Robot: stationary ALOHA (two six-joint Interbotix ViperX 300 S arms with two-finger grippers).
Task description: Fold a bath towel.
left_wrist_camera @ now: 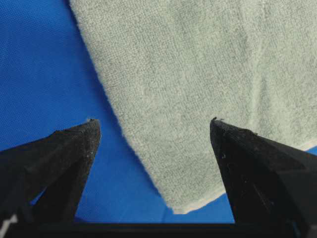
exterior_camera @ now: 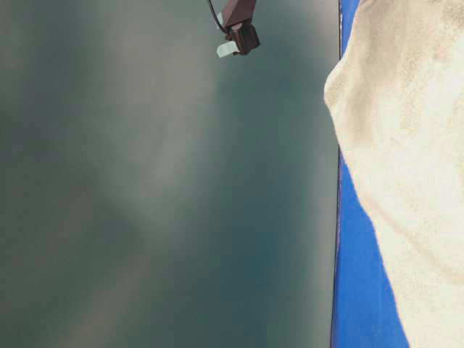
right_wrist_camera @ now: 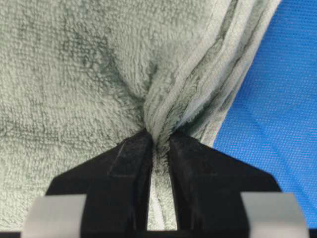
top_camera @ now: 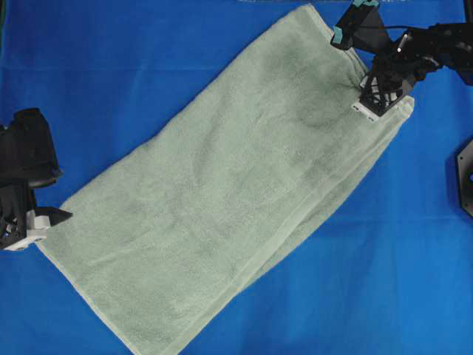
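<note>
While the right pincer pinches the bath towel hem, seat it deeper; left pincer, gaping, should straddle the corner ahead.

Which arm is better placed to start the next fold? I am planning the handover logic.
The right, probably. Its end effector is pinched on a bunched edge of the bath towel near the far corner. The left end effector stands open above the near corner, gripping nothing.
</note>
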